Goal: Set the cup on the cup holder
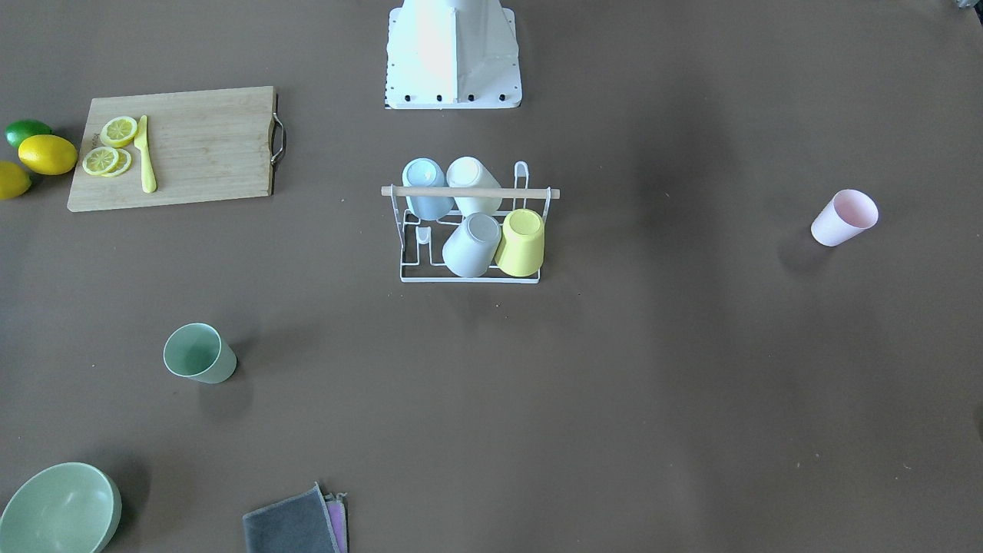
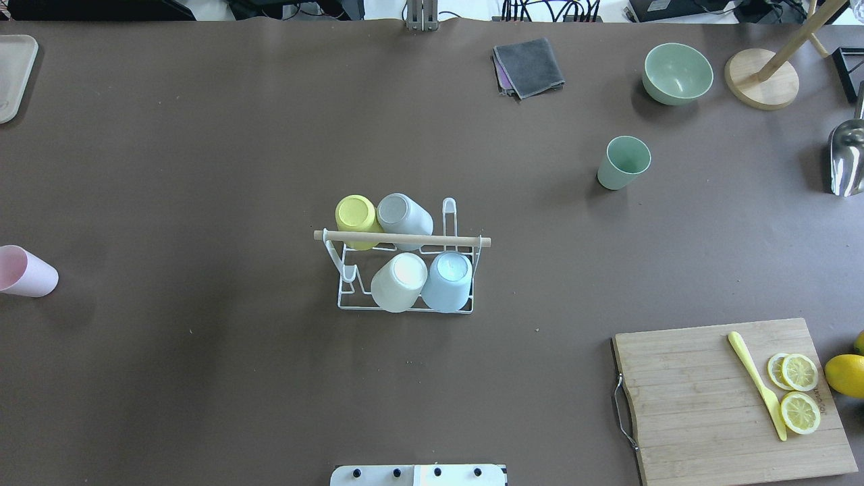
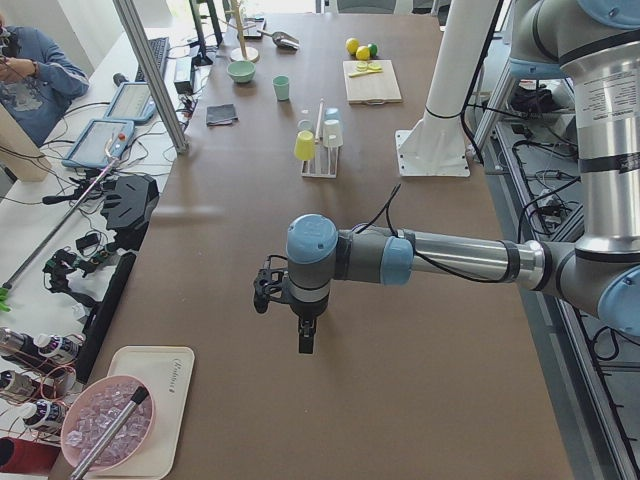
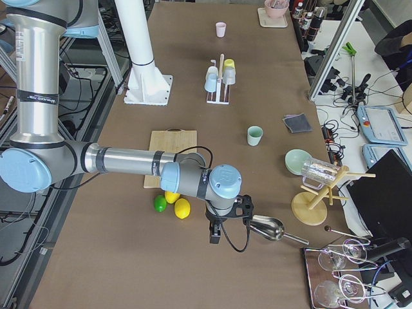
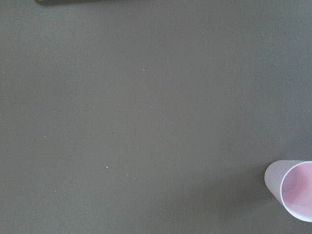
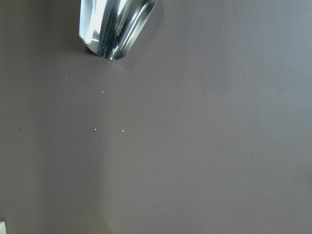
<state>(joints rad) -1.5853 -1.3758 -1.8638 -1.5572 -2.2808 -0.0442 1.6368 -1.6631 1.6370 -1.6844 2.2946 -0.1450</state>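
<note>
The white wire cup holder (image 1: 470, 192) with a wooden rod stands mid-table, also in the overhead view (image 2: 401, 238). It holds several upturned cups: blue, white, grey and yellow. A pink cup (image 1: 843, 217) stands upright far toward my left side, also seen in the overhead view (image 2: 25, 271) and at the left wrist view's lower right (image 5: 291, 190). A green cup (image 1: 200, 353) stands upright on my right side (image 2: 623, 162). My left gripper (image 3: 305, 340) and right gripper (image 4: 214, 235) hang above the table ends, far from the holder. I cannot tell whether they are open or shut.
A wooden cutting board (image 2: 729, 398) carries lemon slices and a yellow knife, with whole lemons (image 1: 47, 153) beside it. A green bowl (image 2: 677, 73), a grey cloth (image 2: 530, 66), a metal scoop (image 2: 847, 158) and a wooden stand (image 2: 761, 79) sit at the far right.
</note>
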